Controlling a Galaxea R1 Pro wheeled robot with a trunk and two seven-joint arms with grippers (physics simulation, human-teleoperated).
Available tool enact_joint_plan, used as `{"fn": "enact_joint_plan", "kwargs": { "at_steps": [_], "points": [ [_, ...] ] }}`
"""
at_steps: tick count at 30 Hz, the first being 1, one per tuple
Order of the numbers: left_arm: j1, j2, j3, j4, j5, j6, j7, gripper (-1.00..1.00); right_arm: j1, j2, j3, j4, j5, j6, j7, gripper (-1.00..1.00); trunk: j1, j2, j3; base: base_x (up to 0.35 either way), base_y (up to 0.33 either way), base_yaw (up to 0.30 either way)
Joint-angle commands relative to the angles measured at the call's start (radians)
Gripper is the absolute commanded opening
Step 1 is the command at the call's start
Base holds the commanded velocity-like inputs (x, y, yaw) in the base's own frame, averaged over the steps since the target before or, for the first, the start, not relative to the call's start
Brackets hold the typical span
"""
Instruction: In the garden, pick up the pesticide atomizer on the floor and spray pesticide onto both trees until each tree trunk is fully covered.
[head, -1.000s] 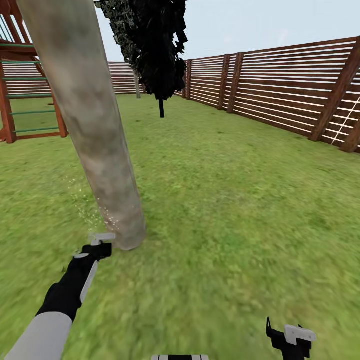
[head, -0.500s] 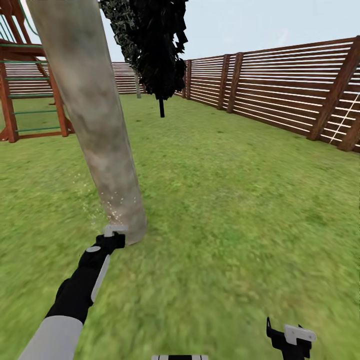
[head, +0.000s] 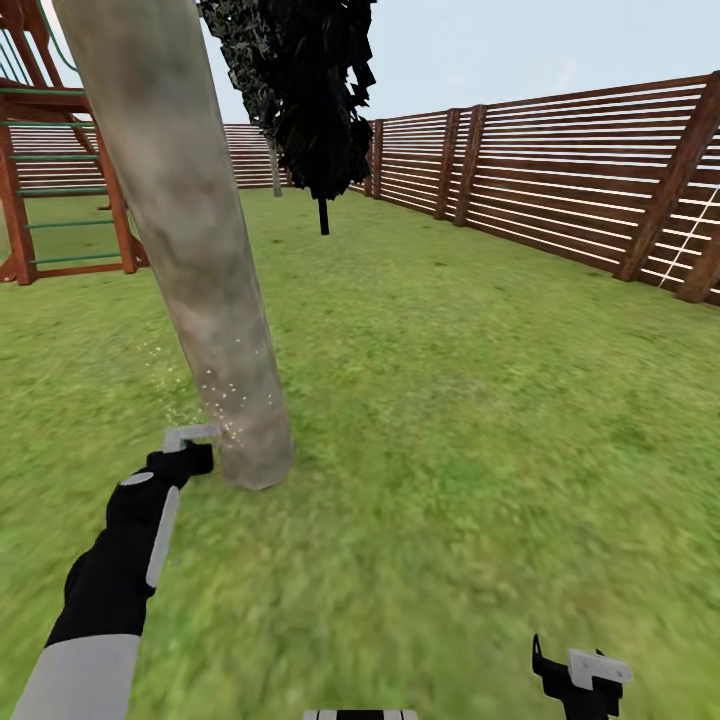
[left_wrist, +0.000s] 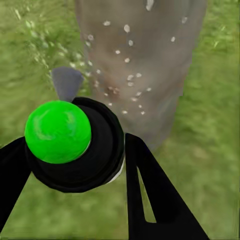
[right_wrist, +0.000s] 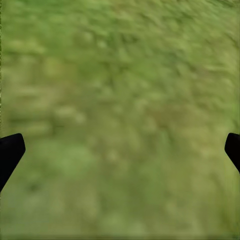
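Observation:
A thick pale grey-brown tree trunk (head: 190, 250) rises from the lawn at left, leaning slightly. My left gripper (head: 185, 452) is low beside the trunk's base, on its left side, shut on the pesticide atomizer (head: 190, 437). The atomizer (left_wrist: 75, 145) has a black body and a green top, and its grey nozzle points at the tree trunk (left_wrist: 145, 60). Pale spray droplets speckle the bark and the air near it. My left gripper (left_wrist: 75, 165) has a black finger (left_wrist: 145, 190) on either side of the atomizer. My right gripper (head: 580, 672) hangs low at the bottom right, open over grass (right_wrist: 120, 150).
A brown slatted fence (head: 560, 180) runs along the right and the back. A slim near-black tree (head: 315, 100) stands farther back in the middle. A wooden play frame with green rungs (head: 50, 200) is at the far left. Lawn (head: 480, 420) spreads to the right.
My left gripper, with the atomizer, has swung left and slightly farther along the trunk's base. Droplets keep showing on the bark. The view shifted a little early on. The right gripper is still.

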Motion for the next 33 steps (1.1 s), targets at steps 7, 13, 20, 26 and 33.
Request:
{"fn": "enact_joint_plan", "kwargs": {
  "at_steps": [7,13,20,26,33],
  "points": [
    [0.034,-0.003,-0.115,0.000,-0.006,0.002,0.023,-1.00,0.000,-0.001,0.000,0.000,0.000,0.000,0.000,1.00,0.000,0.000,0.000,0.000,0.000,0.000],
    [0.108,-0.007,-0.063,-0.022,-0.001,0.001,0.087,-1.00,0.000,0.001,0.001,0.000,0.000,0.000,0.001,1.00,0.000,0.000,0.000,0.009,-0.231,0.201],
    [0.140,-0.012,-0.069,-0.019,-0.004,0.002,0.095,-1.00,0.000,0.001,0.000,0.000,0.000,0.000,0.000,1.00,0.000,0.000,0.000,0.127,-0.270,0.086],
    [0.165,-0.004,-0.063,-0.018,-0.008,0.002,0.097,-1.00,0.000,0.002,0.001,0.000,0.000,0.000,0.000,1.00,0.000,0.000,0.000,0.163,-0.259,0.001],
    [0.167,-0.003,-0.061,0.006,-0.006,0.005,0.128,-1.00,0.000,0.002,0.001,0.000,0.000,0.000,0.000,1.00,0.000,0.000,0.000,0.144,-0.243,0.208]
  ]
}}
